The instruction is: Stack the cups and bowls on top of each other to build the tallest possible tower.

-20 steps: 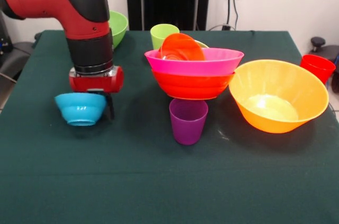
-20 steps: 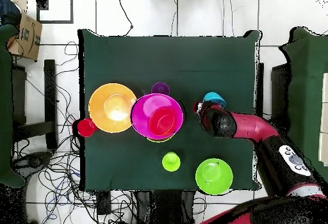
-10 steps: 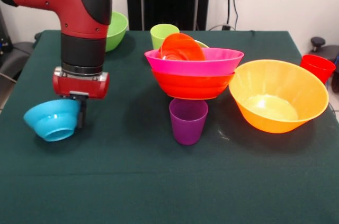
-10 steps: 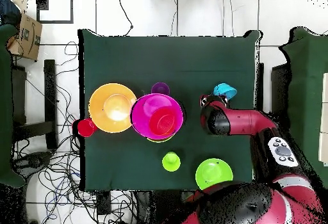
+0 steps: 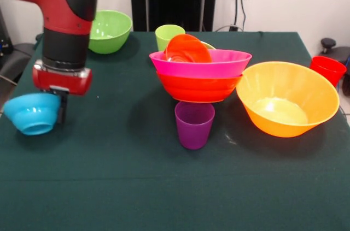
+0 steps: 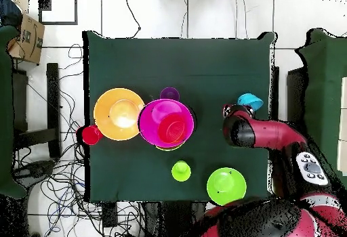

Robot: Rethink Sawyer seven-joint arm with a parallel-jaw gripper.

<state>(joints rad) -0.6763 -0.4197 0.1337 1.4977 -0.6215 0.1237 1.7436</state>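
Front view: the pincer (image 5: 57, 105) is closed on the rim of the small blue bowl (image 5: 31, 113), which hangs tilted, glossy and tapered, to one side of it above the table (image 5: 164, 187) edge, with the red and black arm (image 5: 64, 18) pointing straight down. Overhead view: the blue bowl (image 6: 250, 101) shows just beyond the arm's wrist (image 6: 240, 130) near the table (image 6: 203, 65) edge, well apart from the pink-topped tower (image 6: 166, 122), and the arm reaches in from the base side.

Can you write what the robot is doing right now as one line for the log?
claw: shut on blue bowl, at table edge | tower: pink bowl on red-orange bowl | purple cup: upright, in front
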